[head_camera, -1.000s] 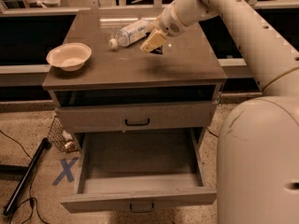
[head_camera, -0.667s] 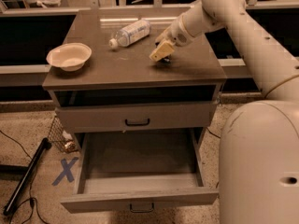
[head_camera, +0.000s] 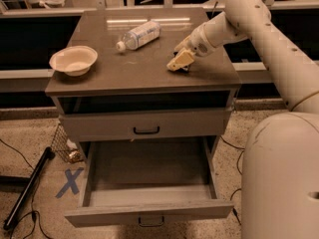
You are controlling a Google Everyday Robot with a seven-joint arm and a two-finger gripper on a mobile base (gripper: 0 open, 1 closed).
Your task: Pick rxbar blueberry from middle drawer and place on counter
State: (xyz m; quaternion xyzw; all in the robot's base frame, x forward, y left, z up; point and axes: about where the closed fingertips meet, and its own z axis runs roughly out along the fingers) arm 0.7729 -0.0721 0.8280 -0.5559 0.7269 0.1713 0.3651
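While it stands pulled out at the bottom centre of the frame, the wide, shallow grey-brown wooden middle drawer (head_camera: 149,214) shows its bare tray. Just above it is a closed drawer front with a black bar handle (head_camera: 146,130). Higher up, on the glossy grey-brown counter (head_camera: 144,73), a white round bowl (head_camera: 74,59) rests near the left edge. The tan-tipped gripper (head_camera: 180,61) sits low right of centre; whether it is clenched or released cannot be told. The rxbar blueberry (head_camera: 185,69) seems to be the small dark sliver under its tip, though that is uncertain. Farthest back, a clear plastic bottle (head_camera: 139,35) lies on its side.
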